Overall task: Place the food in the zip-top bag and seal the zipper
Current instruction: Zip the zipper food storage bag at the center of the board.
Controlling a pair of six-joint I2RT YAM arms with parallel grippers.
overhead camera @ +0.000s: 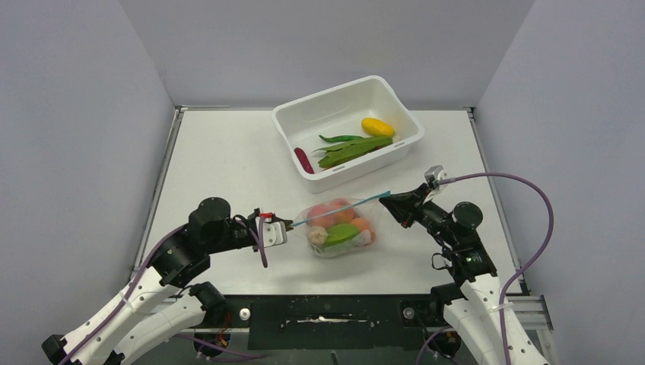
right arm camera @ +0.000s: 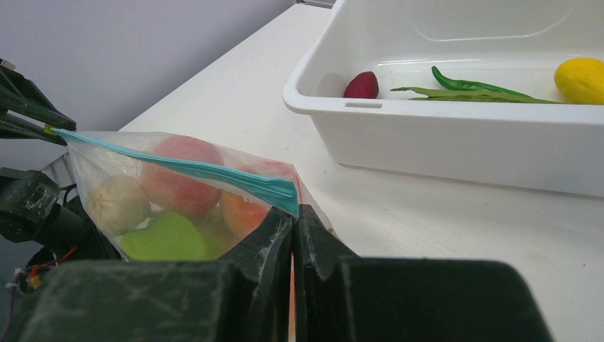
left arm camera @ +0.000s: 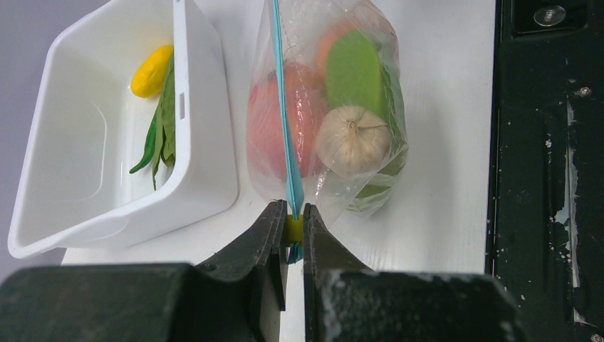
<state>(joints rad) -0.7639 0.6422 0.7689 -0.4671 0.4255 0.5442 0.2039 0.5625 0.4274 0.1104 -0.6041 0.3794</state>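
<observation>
Zipper [overhead camera: 340, 209] strung across frame centre, long axis rising left to right: left pincer [overhead camera: 289, 225] clamped on its lower end, right pincer [overhead camera: 389, 198] on the upper; bag [overhead camera: 366, 242] holding food [overhead camera: 341, 232] sags below onto tabletop [overhead camera: 228, 167].

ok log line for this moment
left gripper: shut on zipper end | right gripper: shut on other end | zipper: taut | bag: food inside | tub: more food inside

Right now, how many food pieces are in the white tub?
4 in the white tub: yellow fruit right end, thin green pod and leafy greens mid, dark red piece left end. Greens may hide more.
</observation>
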